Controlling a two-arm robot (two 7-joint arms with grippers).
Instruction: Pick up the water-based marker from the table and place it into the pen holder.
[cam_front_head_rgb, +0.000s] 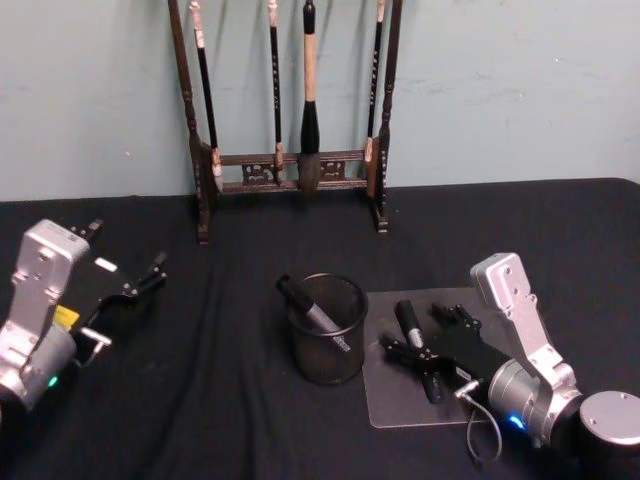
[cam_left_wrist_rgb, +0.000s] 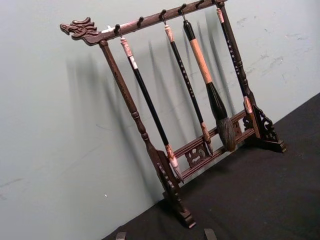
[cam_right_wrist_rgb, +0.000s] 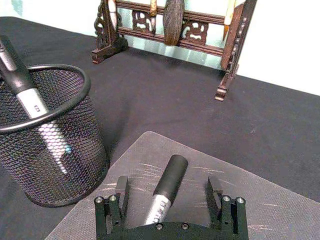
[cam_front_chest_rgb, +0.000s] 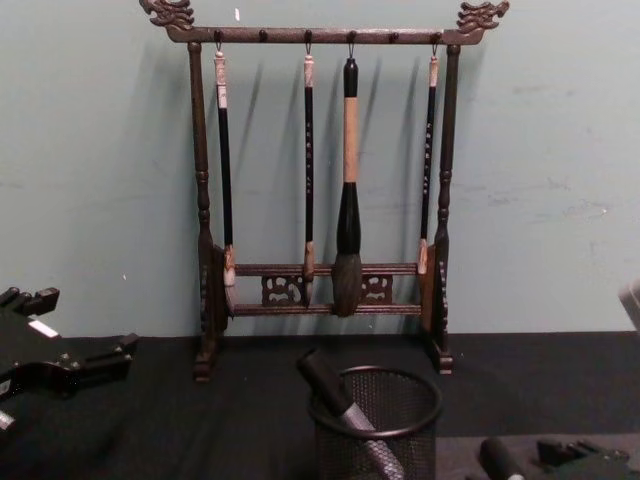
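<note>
The right gripper (cam_right_wrist_rgb: 168, 187) sits low, just to the right of the pen holder (cam_front_head_rgb: 325, 362). Its fingers are spread wide, and the water-based marker (cam_front_head_rgb: 409, 322) lies between them on a grey mat (cam_front_head_rgb: 400, 412), with a gap on either side. A second marker (cam_front_head_rgb: 312, 306) leans inside the holder. The left gripper (cam_front_head_rgb: 125, 247) hangs well to the holder's left over the black surface (cam_front_head_rgb: 230, 400), fingers apart, holding nothing.
</note>
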